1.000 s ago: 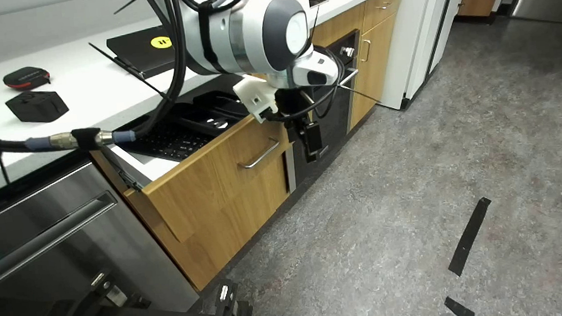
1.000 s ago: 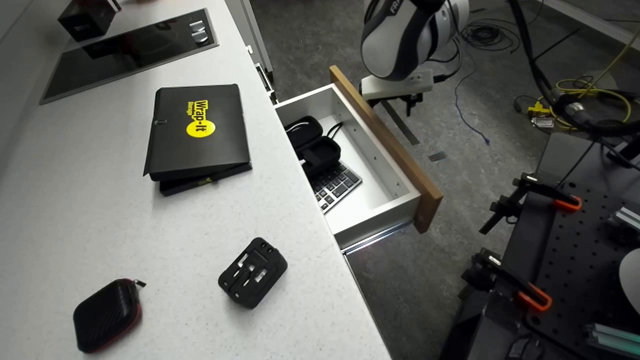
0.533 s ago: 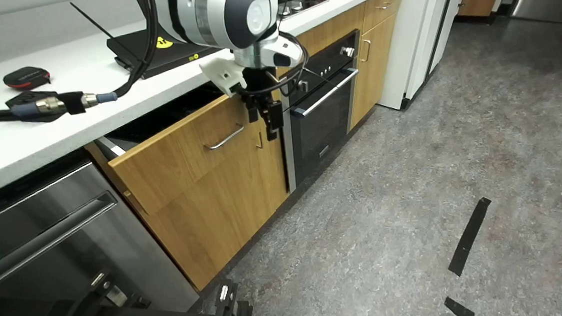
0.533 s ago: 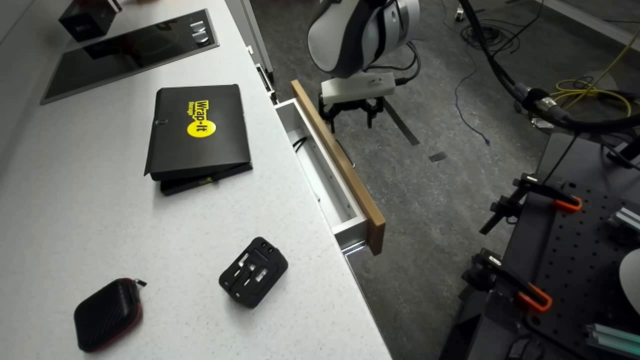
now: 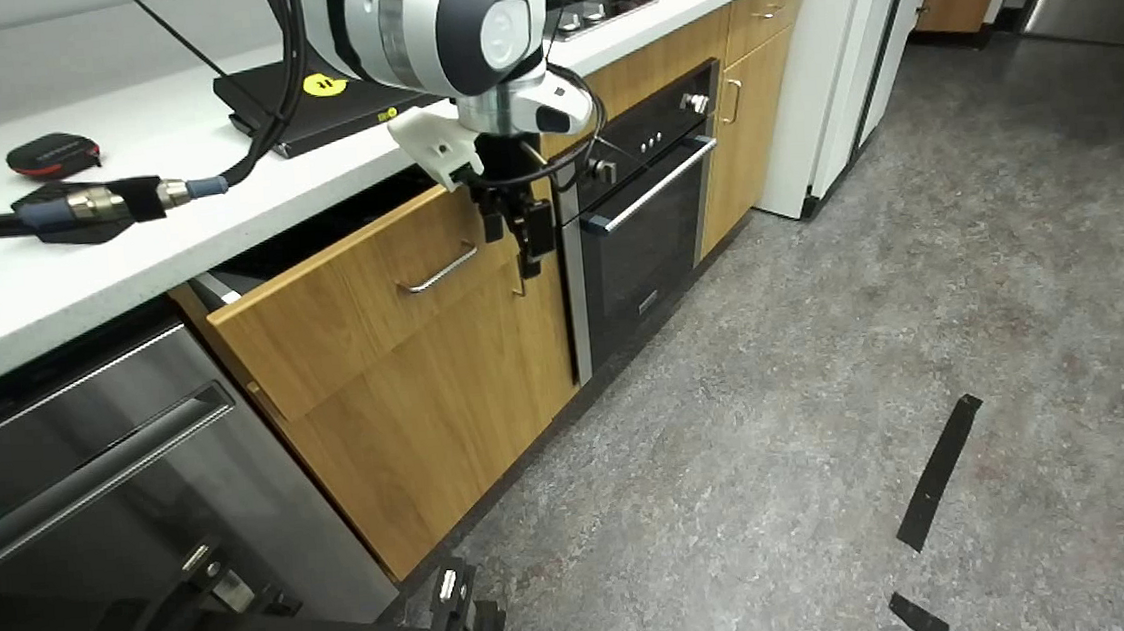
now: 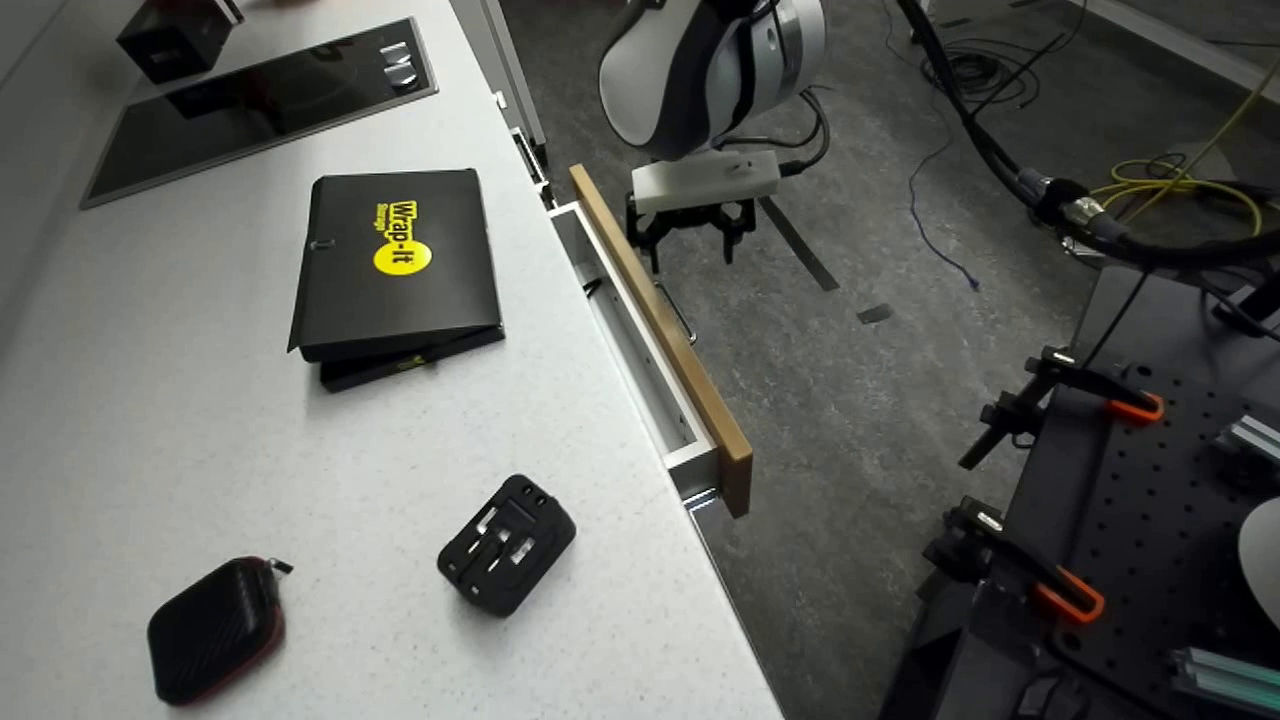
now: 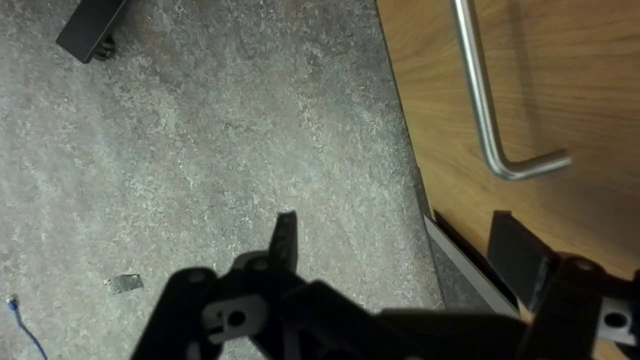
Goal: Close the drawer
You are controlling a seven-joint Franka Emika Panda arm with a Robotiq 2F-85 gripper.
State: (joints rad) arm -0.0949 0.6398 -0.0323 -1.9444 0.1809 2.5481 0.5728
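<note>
Drawer (image 5: 360,299) juts partway out from beneath the white countertop (image 6: 400,480), and its silver handle (image 7: 481,90), in the wrist view, lies at one o'clock from the gripper (image 7: 395,216), whose fingers (image 7: 515,257) stand wide apart.

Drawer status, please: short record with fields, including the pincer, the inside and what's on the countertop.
Task status: drawer partly open, not yet closed
Grip state: pincer open, jaws apart
Grasp: silver bar handle not between the jaws
Contact: cannot tell whether the pincer touches the drawer
Inside: mostly hidden under the countertop
On countertop: flat black object with yellow logo, small black block, black zip case with red edge
Neighbour: black oven door shut
</note>
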